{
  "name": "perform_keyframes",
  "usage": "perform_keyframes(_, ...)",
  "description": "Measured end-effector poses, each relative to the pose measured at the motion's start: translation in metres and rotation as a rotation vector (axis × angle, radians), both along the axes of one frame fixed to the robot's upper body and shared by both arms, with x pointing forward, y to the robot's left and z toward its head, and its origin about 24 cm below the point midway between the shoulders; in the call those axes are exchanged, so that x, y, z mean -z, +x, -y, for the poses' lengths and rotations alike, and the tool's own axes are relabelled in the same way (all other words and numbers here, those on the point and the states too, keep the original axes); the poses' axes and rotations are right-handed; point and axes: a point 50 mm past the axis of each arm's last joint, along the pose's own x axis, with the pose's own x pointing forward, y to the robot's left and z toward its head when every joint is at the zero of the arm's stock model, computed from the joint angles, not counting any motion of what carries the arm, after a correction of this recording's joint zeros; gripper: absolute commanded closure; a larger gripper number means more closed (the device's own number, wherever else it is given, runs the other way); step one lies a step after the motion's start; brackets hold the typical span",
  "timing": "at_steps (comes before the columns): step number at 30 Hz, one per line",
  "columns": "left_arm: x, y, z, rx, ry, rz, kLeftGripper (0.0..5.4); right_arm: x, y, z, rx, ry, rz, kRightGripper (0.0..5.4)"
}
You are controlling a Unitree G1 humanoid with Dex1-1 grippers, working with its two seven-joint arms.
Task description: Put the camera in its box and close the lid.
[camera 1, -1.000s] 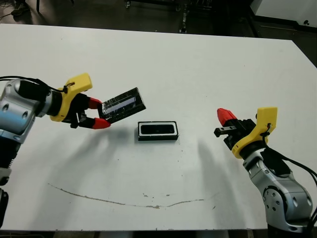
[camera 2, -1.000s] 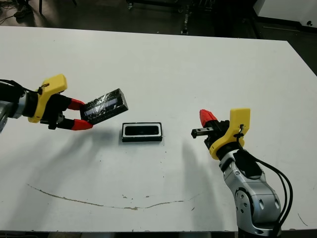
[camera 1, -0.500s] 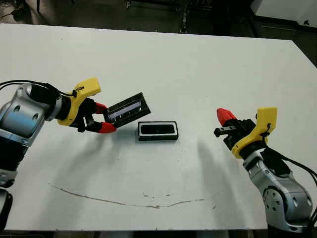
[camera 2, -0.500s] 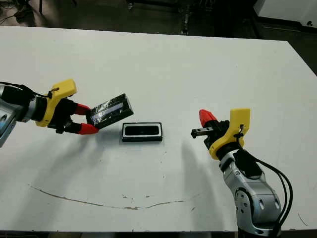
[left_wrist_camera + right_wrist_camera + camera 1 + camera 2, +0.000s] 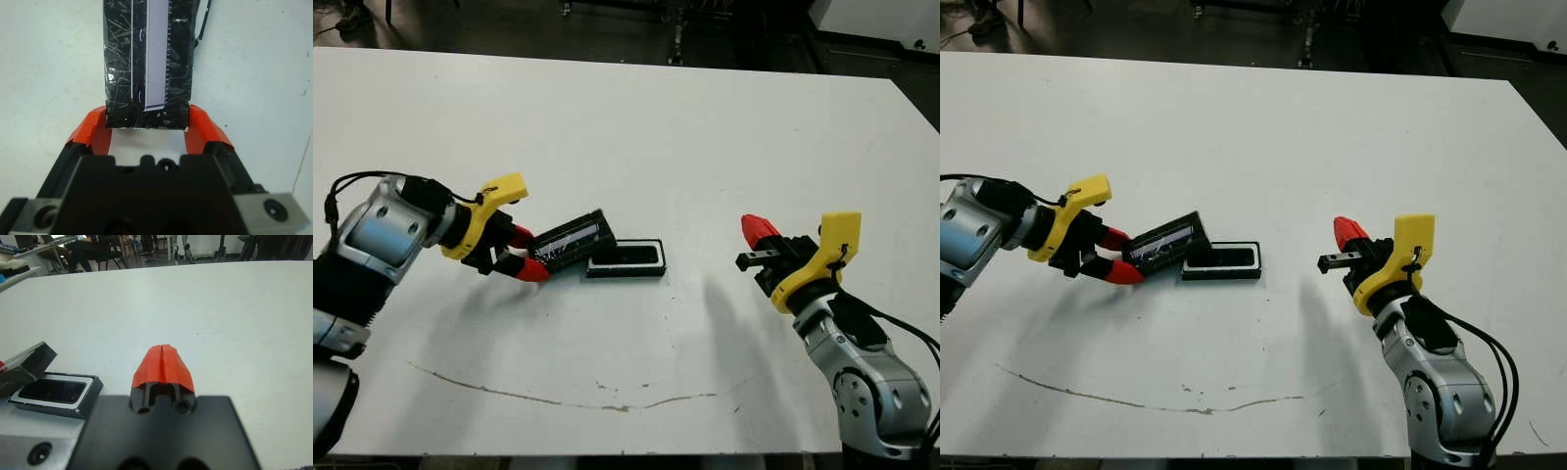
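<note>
The left gripper has carried the lid down to the box, its far edge now over the box's left end. Its fingers clamp the lid's near end. The camera lies inside the box on the counter. The right gripper hovers with fingers pressed together, empty. No writing is legible.

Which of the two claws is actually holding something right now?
The left claw: its red fingers clamp one end of the lid, tilted at the box. The right claw is shut on nothing.

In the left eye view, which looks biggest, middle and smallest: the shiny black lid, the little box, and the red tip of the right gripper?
1. lid
2. box, close to the lid and partly hidden by it, so that order is unsure
3. right gripper red tip, clearly smallest
</note>
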Motion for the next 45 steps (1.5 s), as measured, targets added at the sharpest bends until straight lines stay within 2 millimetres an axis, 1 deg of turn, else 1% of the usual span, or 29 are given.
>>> perform_keyframes(15, 0.000, 0.004, 0.009, 0.063, -0.001, -0.038, 2.23, 0.001, 0.000, 0.000, -0.001, 0.001, -0.003, 5.40)
perform_keyframes(23, -0.004, 0.005, 0.014, 0.130, 0.040, 0.046, 2.23, 0.002, 0.000, 0.000, -0.001, 0.002, -0.008, 5.40)
perform_keyframes(32, 0.001, 0.007, 0.027, 0.186, 0.079, 0.131, 2.23, 0.002, 0.000, 0.000, -0.002, 0.003, -0.008, 5.40)
perform_keyframes(39, 0.002, 0.007, 0.033, 0.202, 0.086, 0.152, 2.23, 0.001, 0.000, 0.000, -0.002, 0.002, -0.010, 5.40)
perform_keyframes(45, 0.005, 0.010, 0.039, 0.206, 0.070, 0.133, 2.23, 0.001, 0.000, 0.000, 0.001, 0.002, -0.011, 5.40)
